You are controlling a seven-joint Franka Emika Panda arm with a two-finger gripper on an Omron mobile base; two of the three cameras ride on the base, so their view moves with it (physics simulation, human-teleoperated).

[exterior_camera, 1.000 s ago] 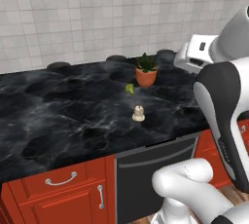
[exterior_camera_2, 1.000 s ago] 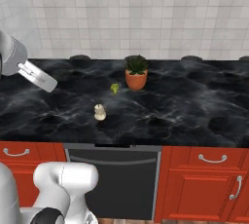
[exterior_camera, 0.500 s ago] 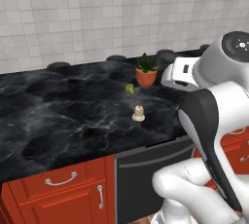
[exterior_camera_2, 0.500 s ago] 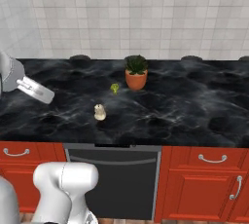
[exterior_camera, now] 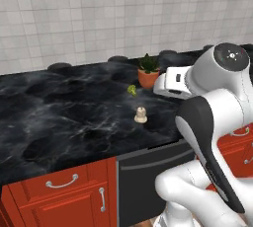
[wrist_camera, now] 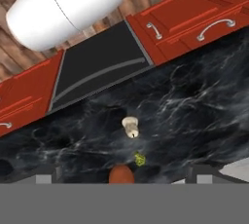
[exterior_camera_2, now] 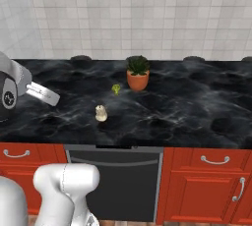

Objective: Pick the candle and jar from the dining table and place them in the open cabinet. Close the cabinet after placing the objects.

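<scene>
The small cream candle [exterior_camera: 141, 115] [exterior_camera_2: 101, 113] stands upright on the black marble dining table [exterior_camera: 64, 107], near its front edge. In the hand view the candle [wrist_camera: 130, 126] sits mid-picture, some way out from my gripper [wrist_camera: 124, 174]. The two fingertips [wrist_camera: 46, 173] are spread wide apart with nothing between them, so the gripper is open. From the left base view my hand [exterior_camera: 170, 83] hovers above the table, to the right of the candle and beside the plant pot. The jar and the open cabinet are out of view.
A terracotta plant pot [exterior_camera: 148, 77] [exterior_camera_2: 138, 79] stands behind the candle, with a small green broccoli [exterior_camera: 132, 90] [exterior_camera_2: 116, 88] between them. Red drawer fronts [exterior_camera_2: 211, 171] and a dark dishwasher panel [exterior_camera_2: 115, 171] lie under the table. A tiled wall is behind.
The arm has swung down and inward, bringing the hand lower over the table and closer to the pot and candle. The candle, broccoli and pot have not moved.
</scene>
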